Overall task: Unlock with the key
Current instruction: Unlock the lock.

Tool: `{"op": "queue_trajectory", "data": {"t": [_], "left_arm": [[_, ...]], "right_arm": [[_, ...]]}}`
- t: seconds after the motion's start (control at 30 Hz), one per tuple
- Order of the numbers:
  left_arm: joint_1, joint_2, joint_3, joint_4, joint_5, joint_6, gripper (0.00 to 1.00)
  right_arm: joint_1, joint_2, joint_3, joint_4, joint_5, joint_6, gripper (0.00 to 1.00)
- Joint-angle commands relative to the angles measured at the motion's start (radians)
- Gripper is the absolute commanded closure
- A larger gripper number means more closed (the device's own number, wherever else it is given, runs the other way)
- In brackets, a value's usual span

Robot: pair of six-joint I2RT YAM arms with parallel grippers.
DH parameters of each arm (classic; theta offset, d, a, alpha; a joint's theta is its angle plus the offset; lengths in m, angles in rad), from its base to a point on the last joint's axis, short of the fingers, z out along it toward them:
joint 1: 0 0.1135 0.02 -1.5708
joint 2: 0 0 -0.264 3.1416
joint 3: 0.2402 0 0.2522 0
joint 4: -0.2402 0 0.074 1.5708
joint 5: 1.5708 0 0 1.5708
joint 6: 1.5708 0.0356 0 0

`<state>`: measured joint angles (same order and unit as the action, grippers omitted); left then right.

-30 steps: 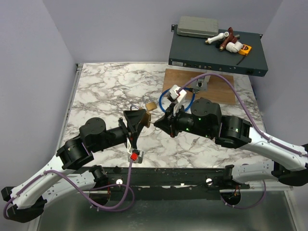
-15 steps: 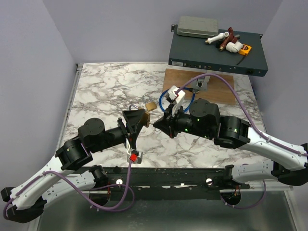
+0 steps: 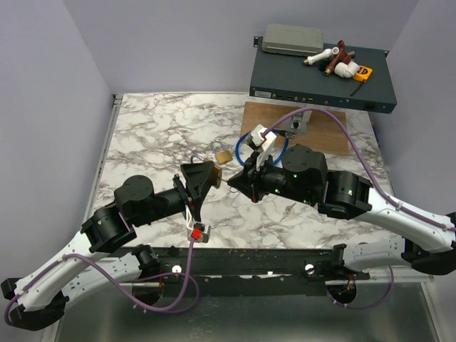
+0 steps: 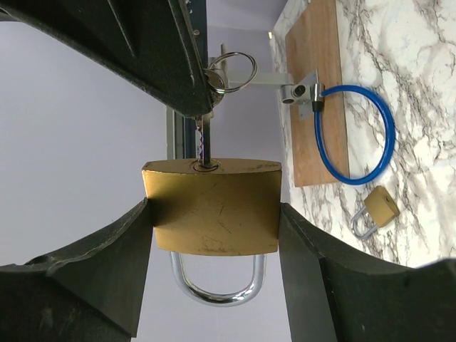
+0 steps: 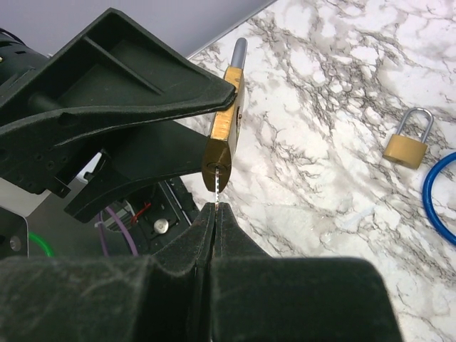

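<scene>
While my left hand (image 3: pixel 201 179) clamps the brass padlock (image 4: pixel 210 206), my right hand (image 5: pixel 216 214) pinches the key (image 4: pixel 204 142), fingers together, key just beyond its fingertips, tip meeting the keyhole (image 5: pixel 217 168), spare padlock (image 5: pixel 407 146) on the surface (image 5: pixel 342 71) farther out.

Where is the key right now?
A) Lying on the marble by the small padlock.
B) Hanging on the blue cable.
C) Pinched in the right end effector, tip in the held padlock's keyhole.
C: the right end effector pinches the key, its blade entering the padlock clamped in the left end effector.
</scene>
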<state>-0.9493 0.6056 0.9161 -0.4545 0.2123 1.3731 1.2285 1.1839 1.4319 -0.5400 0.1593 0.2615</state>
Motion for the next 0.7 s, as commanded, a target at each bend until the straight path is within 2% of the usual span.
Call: {"op": "queue_trajectory", "data": {"t": [0.0, 0.67], "left_arm": [[0.001, -0.026, 0.018, 0.106, 0.003, 0.034, 1.0], [0.007, -0.03, 0.019, 0.086, -0.002, 0.045, 1.0]], "right_arm": [[-0.003, -0.001, 0.03, 0.012, 0.024, 0.0, 0.99], [-0.004, 0.056, 0.044, 0.016, -0.003, 0.001, 1.0]]}}
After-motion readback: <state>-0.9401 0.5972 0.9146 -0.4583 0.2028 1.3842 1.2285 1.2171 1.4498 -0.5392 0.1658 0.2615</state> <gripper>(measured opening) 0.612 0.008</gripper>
